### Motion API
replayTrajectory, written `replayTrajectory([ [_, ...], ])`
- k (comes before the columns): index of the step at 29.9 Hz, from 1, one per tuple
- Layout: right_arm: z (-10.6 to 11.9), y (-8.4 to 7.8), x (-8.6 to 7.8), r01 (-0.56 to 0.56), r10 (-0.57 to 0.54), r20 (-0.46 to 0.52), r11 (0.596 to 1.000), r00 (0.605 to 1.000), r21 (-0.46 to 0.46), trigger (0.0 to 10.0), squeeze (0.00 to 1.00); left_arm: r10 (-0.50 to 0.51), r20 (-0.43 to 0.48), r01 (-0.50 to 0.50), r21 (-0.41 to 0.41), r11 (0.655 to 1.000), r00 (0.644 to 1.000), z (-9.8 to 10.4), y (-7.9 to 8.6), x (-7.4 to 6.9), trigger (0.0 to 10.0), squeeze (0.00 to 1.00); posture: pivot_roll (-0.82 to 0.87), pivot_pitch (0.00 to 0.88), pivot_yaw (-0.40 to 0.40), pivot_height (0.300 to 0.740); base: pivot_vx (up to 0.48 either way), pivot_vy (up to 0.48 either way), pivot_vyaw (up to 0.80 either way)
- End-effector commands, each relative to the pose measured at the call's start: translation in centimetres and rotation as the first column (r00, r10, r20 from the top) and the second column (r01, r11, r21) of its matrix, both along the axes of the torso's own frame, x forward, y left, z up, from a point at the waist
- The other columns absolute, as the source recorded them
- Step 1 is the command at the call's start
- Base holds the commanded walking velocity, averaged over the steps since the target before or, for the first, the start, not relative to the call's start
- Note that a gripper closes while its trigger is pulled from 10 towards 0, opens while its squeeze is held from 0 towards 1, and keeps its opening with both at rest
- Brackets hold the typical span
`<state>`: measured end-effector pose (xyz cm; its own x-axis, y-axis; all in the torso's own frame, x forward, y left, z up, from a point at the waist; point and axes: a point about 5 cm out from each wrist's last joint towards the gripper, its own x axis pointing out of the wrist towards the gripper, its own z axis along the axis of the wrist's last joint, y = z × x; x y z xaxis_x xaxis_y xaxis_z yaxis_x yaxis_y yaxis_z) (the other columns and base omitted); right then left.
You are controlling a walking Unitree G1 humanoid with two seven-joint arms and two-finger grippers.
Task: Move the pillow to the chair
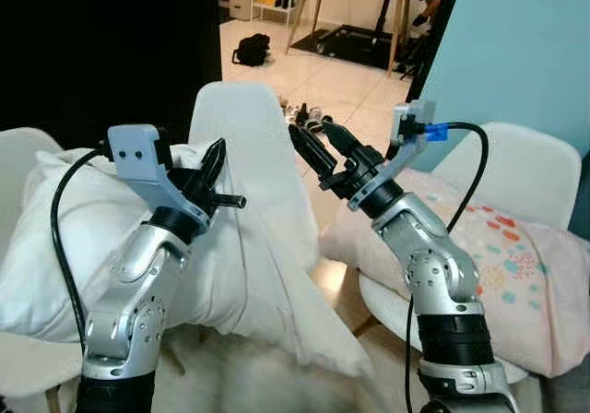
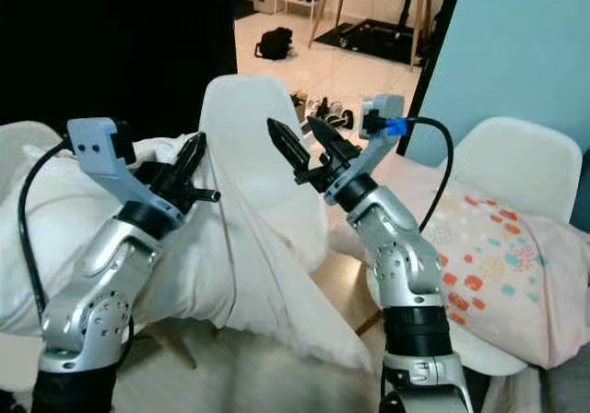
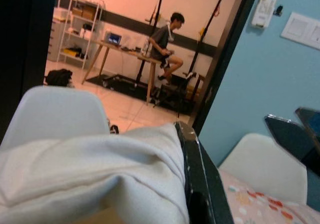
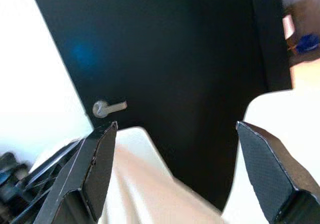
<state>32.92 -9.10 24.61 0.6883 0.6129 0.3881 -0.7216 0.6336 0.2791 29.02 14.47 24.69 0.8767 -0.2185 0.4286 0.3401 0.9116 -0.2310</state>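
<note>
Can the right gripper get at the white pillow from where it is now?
Probably yes. The right gripper is open, raised beside the white pillow, which the left gripper holds draped over the white chair. Nothing stands between them; the pillow's cloth lies to the left of its fingers.

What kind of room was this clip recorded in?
Probably a home living or dining space: white moulded chairs, a floral cushion, and a tiled floor leading to a wooden desk where a person sits. The left claw holds a white pillow.
</note>
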Motion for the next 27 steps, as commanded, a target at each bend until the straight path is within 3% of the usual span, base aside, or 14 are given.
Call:
replayTrajectory([
  [1,-0.1,-0.6,0.1,0.021,-0.021,-0.006,1.0,1.0,0.007,10.0,0.0,-0.05,0.157,0.054,-0.017,0.998,0.986,2.8,-0.7,-0.9,10.0,0.0,0.08,0.0,-0.061,0.74,0.349,0.0,0.0],
  [4,0.0,-0.7,0.2,0.029,-0.028,-0.005,1.0,1.0,0.013,10.0,0.0,-0.089,0.203,0.091,-0.003,0.996,0.975,3.9,-1.2,-1.0,10.0,0.0,0.08,0.0,-0.059,0.74,0.351,0.0,0.0],
  [12,0.1,-0.7,0.2,0.032,-0.032,-0.005,0.999,0.999,0.02,10.0,0.0,-0.078,0.244,0.079,0.006,0.997,0.967,5.0,-0.9,-0.8,10.0,0.0,0.08,0.0,-0.06,0.74,0.349,0.0,0.0],
  [27,0.1,-0.9,0.3,0.035,-0.034,-0.009,0.999,0.999,0.029,10.0,0.0,0.029,0.275,-0.04,0.033,0.999,0.961,5.8,1.5,-0.5,10.0,0.0,0.08,0.0,-0.062,0.74,0.35,0.0,0.0],
])
